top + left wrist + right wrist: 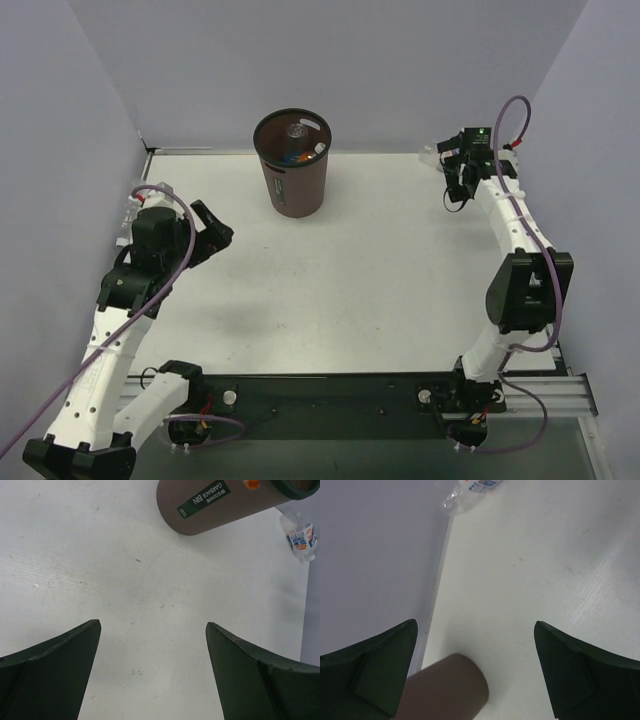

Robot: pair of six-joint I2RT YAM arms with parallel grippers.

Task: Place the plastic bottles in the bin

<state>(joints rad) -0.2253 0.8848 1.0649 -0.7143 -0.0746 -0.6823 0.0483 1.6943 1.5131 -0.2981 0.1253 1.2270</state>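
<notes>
The dark brown bin [292,180] stands upright at the back middle of the table. Inside it I see an orange-tinted bottle [290,156] and a clear bottle with a white cap [318,149]. The clear bottle with the red-white-blue label [301,534] lies on the table at the back right [430,155], by the wall; it also shows in the right wrist view [470,489]. My right gripper [455,188] is open and empty just beside that bottle. My left gripper [213,235] is open and empty, left of the bin. The bin also shows in the left wrist view [220,505] and the right wrist view [445,690].
Purple walls close the table in at the back, left and right. The black mounting rail [330,390] runs along the near edge between the arm bases.
</notes>
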